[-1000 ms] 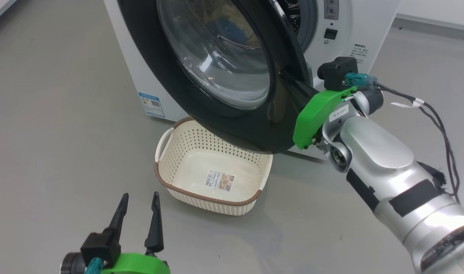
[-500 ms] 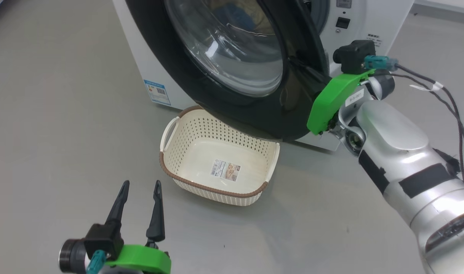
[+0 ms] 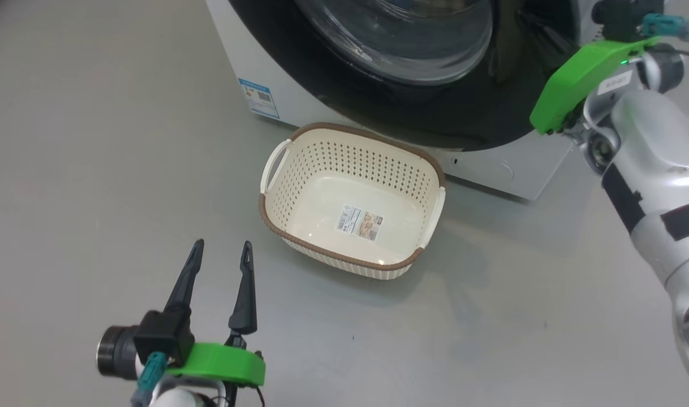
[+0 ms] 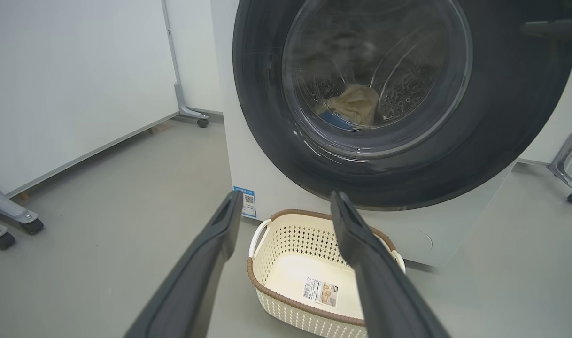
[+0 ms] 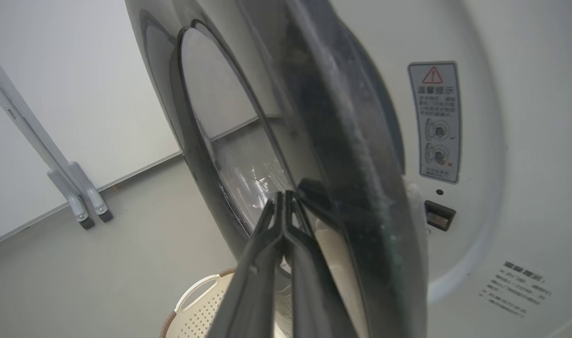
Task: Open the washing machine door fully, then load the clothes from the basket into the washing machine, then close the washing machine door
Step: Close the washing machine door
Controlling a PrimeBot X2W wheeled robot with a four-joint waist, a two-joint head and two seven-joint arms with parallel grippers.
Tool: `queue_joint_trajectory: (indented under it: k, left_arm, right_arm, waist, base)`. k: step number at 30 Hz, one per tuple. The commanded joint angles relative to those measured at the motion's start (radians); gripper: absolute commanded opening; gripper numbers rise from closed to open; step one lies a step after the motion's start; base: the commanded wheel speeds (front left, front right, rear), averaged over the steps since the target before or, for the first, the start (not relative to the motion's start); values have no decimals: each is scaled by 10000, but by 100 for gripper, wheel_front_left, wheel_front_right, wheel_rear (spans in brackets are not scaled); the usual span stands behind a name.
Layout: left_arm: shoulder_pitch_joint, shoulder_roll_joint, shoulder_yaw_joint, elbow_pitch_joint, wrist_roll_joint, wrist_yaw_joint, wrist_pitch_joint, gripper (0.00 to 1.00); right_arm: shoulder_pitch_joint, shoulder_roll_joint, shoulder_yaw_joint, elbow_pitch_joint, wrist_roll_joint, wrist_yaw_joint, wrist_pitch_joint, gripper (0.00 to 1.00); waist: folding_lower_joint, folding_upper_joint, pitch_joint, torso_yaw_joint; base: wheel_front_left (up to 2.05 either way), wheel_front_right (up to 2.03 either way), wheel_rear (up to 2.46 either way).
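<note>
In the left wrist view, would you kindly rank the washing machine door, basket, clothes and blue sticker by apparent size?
Largest to smallest:
1. washing machine door
2. basket
3. clothes
4. blue sticker

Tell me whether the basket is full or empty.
Empty. The basket shows its bare bottom and label sticker, no fabric in it; the clothes lie behind the washing machine door glass.

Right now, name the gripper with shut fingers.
The right gripper: its fingers are pressed together beside the washing machine door, while those of the left gripper stand apart.
</note>
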Motion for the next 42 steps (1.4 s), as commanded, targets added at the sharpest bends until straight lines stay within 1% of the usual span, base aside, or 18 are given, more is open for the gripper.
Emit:
queue_joint_trajectory:
  k: [1, 7, 16, 23, 30, 37, 42]
  left_arm:
    - [-400, 65, 253, -279, -15, 10, -102, 100]
    - [-713, -4, 163, -200, -91, 7, -189, 100]
    - [-948, -102, -63, 26, -184, 39, -279, 100]
    - [-1018, -133, -101, 148, -255, 63, -316, 100]
    - [-1042, -133, -76, 243, -327, 14, -332, 100]
    - [-967, 17, 114, 293, -393, 43, -338, 100]
    - [-951, 121, 156, 306, -393, 38, -339, 100]
  right_arm:
    - [-556, -79, -127, -130, -28, 0, -72, 0]
    - [-1291, -318, -211, 474, -253, 0, -65, 0]
    - [-1860, -476, -216, 1178, -655, 0, -140, 0]
    - [-1852, -295, -295, 1415, -800, 0, -181, 0]
    - [-1466, 37, 70, 1108, -794, 0, -196, 0]
    - [-880, 379, 448, 420, -388, 0, -201, 0]
    - [-503, 363, 496, -206, -246, 0, -209, 0]
  waist:
    - [-2, 0, 167, 151]
    - [-2, 0, 472, 386]
    - [-2, 0, 537, 529]
    - [-2, 0, 469, 516]
    - [-2, 0, 348, 394]
    - [-2, 0, 189, -47]
    - [-2, 0, 7, -384]
  base:
    - [0, 0, 0]
    - [0, 0, 0]
    - [0, 0, 0]
    - [0, 0, 0]
    - [0, 0, 0]
    - [0, 0, 0]
    - [0, 0, 0]
